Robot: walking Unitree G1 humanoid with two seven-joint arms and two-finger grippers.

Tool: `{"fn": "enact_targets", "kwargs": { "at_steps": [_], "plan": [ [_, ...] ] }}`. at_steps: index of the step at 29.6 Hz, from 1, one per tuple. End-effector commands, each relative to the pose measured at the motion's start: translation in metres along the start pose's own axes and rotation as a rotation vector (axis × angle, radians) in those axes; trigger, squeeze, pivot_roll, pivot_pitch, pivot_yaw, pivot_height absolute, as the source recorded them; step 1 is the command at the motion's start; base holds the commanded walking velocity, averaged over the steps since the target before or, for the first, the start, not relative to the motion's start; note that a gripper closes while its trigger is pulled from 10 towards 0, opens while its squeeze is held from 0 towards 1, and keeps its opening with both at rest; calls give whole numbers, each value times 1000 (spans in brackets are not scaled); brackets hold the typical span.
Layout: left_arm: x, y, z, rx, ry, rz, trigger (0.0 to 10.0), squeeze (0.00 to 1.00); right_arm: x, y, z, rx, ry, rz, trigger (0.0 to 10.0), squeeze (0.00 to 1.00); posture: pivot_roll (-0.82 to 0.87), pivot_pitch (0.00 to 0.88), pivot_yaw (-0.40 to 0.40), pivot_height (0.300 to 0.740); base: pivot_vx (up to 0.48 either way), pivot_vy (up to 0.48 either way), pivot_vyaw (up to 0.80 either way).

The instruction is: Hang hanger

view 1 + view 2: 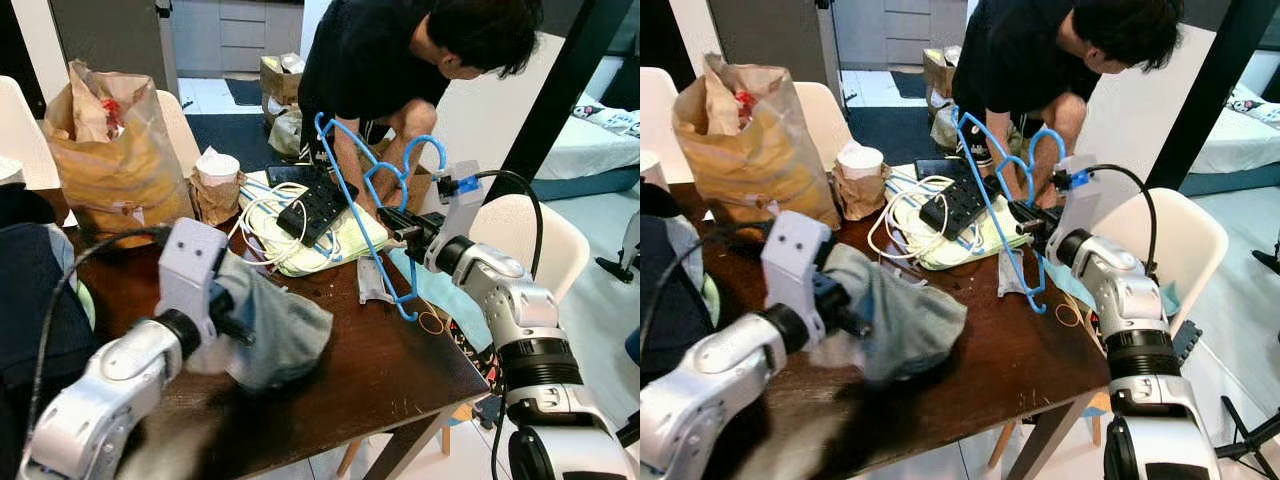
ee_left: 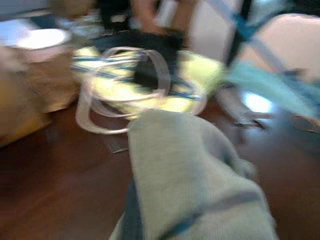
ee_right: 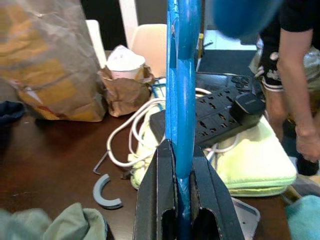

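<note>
A blue plastic hanger (image 1: pixel 350 200) stands tilted over the right side of the dark wooden table (image 1: pixel 380 370). My right gripper (image 1: pixel 392 222) is shut on one of its bars, which runs up between the fingers (image 3: pixel 157 190) in the right wrist view. A grey-green garment (image 1: pixel 280 335) hangs bunched over the table's front. My left gripper (image 1: pixel 236 327) is shut on it, and the cloth (image 2: pixel 195 190) hides the fingertips. Hanger and garment are apart.
A person (image 1: pixel 400 60) bends over the table's far side, with an arm near the hanger. A black power strip (image 1: pixel 315 208) with white cables lies on a yellow-green pad (image 1: pixel 340 245). A big brown paper bag (image 1: pixel 115 150) stands at the back left. A white chair (image 1: pixel 545 245) is on the right.
</note>
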State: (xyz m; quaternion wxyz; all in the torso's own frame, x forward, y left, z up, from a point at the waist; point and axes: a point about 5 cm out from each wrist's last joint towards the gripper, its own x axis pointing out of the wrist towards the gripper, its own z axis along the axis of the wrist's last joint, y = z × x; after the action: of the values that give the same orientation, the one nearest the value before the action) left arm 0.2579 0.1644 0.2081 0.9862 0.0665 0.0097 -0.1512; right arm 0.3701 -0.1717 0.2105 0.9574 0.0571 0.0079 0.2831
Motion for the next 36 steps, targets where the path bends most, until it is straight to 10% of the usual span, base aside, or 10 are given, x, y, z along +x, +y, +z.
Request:
{"fn": "enact_targets", "kwargs": {
  "at_steps": [1,6,10,17,25,26,29,32,36],
  "plan": [
    [-2,16,1,22,9,124,10000,1000,2,7,0,-15,0,37,10000,0,64,0,-91,740,0,0,0],
    [-2,20,17,15,-68,170,10000,1000,4,13,2,-29,-2,65,10000,0,64,0,-90,740,0,0,0],
    [-1,-23,62,-36,-263,-114,10000,1000,9,18,12,-51,-31,69,10000,0,64,0,-86,740,0,0,0],
    [-8,-55,74,-104,-313,-340,10000,1000,11,19,20,-75,-52,62,10000,0,64,0,-85,740,0,0,0],
    [-3,-44,40,42,-24,-248,10000,1000,10,21,17,-114,-8,79,10000,0,65,0,-83,740,0,0,0],
    [-3,-29,28,22,103,-163,10000,0,9,21,15,-127,10,91,10000,0,65,0,-84,740,0,0,0],
    [-13,-6,6,6,328,-49,10000,0,9,23,12,-146,36,110,10000,0,65,0,-82,740,0,0,0],
    [-36,15,-11,226,611,-13,10000,0,9,25,13,-164,52,126,10000,0,67,0,-84,740,0,0,0],
    [-36,7,2,259,578,-128,10000,0,9,27,14,-174,56,137,10000,0,66,0,-85,740,0,0,0]
  ]
}}
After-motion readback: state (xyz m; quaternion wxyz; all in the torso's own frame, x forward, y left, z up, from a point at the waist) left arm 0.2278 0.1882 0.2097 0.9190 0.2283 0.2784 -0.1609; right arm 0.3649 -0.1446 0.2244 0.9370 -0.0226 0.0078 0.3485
